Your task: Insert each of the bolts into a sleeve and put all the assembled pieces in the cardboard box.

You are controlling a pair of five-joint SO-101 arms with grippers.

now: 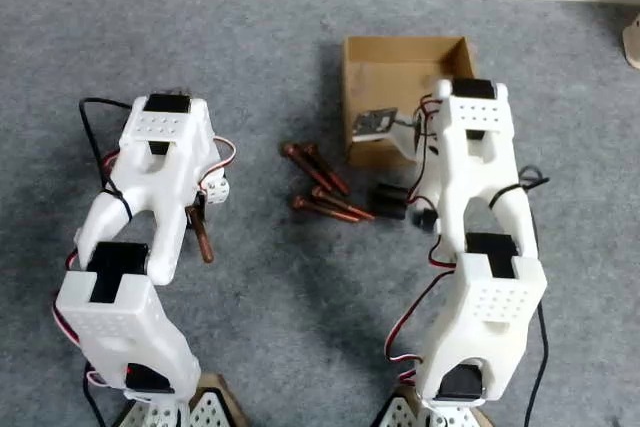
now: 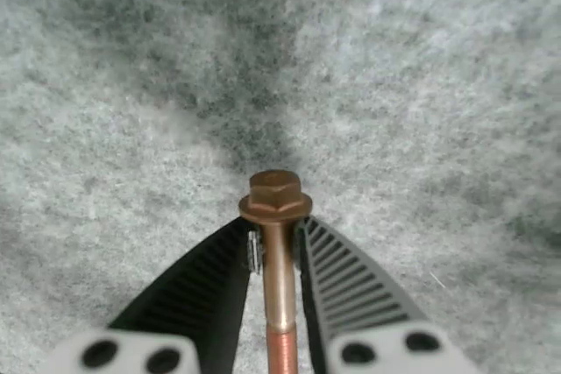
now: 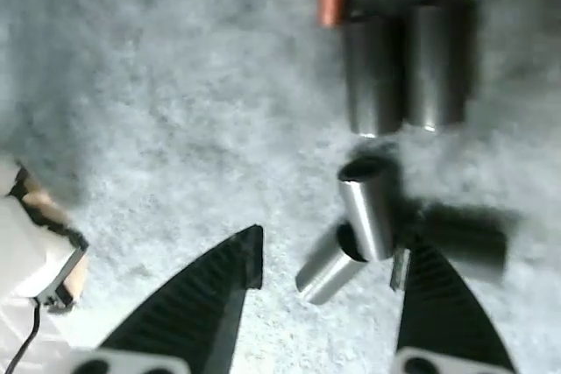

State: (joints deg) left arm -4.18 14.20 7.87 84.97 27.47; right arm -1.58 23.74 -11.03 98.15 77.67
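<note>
The left claw [image 2: 279, 250] gripped 1 bolt [image 2: 277, 203] along its own axis, head outward, while the right claw [image 3: 331, 247], spread wide, sat nearer the sleeves [image 3: 368, 212], straddling 1.

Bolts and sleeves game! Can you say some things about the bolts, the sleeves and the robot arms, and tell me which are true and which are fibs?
1. The left end effector is shut on a bolt. True.
2. The right end effector is squeezing a sleeve. False: it is open, with sleeves loose on the carpet by its fingers.
3. Some loose bolts lie on the carpet between the two arms. True.
4. The held bolt already wears a sleeve. False: its shank is bare.
5. The cardboard box sits beside the left arm. False: it is on the right arm's side.
</note>
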